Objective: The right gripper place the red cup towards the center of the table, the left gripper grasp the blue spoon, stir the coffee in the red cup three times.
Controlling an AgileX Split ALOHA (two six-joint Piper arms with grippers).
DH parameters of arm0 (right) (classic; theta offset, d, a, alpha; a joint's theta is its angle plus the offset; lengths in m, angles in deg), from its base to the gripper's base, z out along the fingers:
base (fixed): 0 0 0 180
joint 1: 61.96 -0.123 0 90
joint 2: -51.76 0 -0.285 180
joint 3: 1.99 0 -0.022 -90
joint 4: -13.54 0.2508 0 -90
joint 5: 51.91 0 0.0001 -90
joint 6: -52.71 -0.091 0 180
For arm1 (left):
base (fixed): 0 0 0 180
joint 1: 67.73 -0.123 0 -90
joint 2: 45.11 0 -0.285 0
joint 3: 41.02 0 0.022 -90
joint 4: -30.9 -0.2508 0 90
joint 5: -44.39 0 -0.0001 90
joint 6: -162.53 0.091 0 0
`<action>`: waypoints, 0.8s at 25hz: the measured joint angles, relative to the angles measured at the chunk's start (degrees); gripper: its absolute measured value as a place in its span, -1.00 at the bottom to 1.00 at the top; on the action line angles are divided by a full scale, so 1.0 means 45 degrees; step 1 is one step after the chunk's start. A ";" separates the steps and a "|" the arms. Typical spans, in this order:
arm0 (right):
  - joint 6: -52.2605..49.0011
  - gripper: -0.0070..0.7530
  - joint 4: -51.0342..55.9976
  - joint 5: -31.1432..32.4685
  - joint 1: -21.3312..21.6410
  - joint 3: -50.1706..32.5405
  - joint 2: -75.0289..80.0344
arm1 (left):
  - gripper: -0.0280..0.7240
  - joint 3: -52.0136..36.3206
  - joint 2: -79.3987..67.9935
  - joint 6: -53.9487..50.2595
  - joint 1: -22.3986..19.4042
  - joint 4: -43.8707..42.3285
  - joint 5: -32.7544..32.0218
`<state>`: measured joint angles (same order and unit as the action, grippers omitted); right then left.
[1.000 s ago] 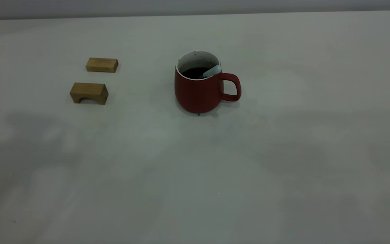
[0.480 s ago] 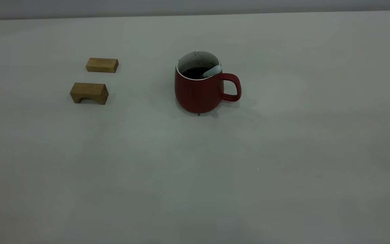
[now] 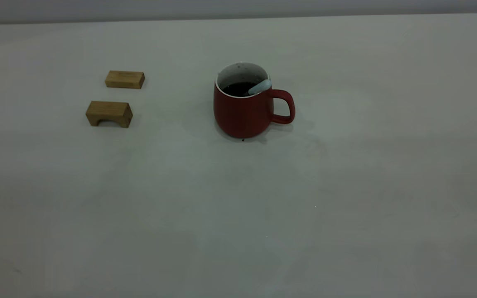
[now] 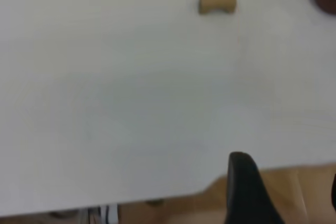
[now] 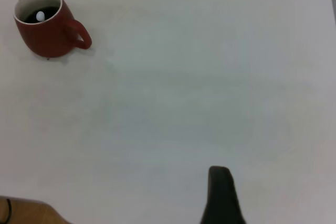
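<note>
The red cup [image 3: 243, 105] stands near the worktop [image 3: 346, 186] centre exactly as before, blue spoon [image 3: 259, 87] leaning in the coffee [image 3: 238, 88]. Shadows have cleared from the near worktop. Both end effectors sit back at the edge; both are open.

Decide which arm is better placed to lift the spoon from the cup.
Probably the right: the blue spoon leans over the red cup's right-hand rim, and only the right wrist view shows the whole cup.
</note>
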<state>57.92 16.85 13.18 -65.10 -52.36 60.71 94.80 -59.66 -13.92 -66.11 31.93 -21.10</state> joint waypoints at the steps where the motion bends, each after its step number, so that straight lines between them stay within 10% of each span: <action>1: 0.0000 0.56 0.0000 0.0000 0.0000 0.0000 0.0000 | 0.30 -0.0085 0.0378 -0.0095 0.0000 -0.0060 0.0018; 20: 0.0000 0.56 0.0000 0.0000 0.0000 0.0000 0.0000 | 0.30 -0.1147 0.1748 -0.0979 0.0000 -0.0630 0.0202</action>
<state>57.92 16.85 13.18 -65.10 -52.36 60.71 89.64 -51.79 -18.32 -66.11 29.10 -20.19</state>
